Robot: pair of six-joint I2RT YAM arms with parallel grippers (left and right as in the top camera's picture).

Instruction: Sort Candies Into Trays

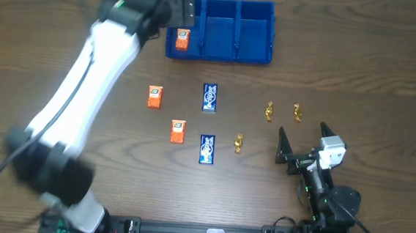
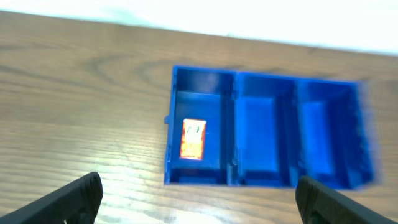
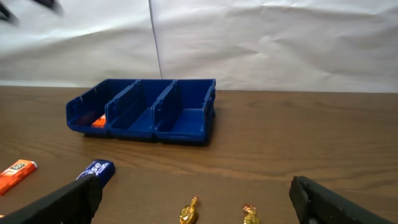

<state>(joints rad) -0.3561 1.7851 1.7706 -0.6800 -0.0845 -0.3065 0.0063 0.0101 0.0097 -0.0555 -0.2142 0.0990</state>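
The left gripper [image 2: 199, 202] hangs over the blue tray [image 1: 219, 56] with its fingers wide apart and nothing between them. In the top view one orange candy [image 2: 193, 139] lies in the tray's compartment at the 9 o'clock end. On the table [image 1: 372, 84], at 6 o'clock from the tray, lie two orange candies [image 1: 155, 97] [image 1: 178, 131], at 3 o'clock from them two blue candies [image 1: 210, 97] [image 1: 207, 149], then three gold candies [image 1: 269, 110] [image 1: 296, 112] [image 1: 239, 143]. The right gripper [image 1: 302, 138] stands at 3 o'clock from the gold ones, also open and empty.
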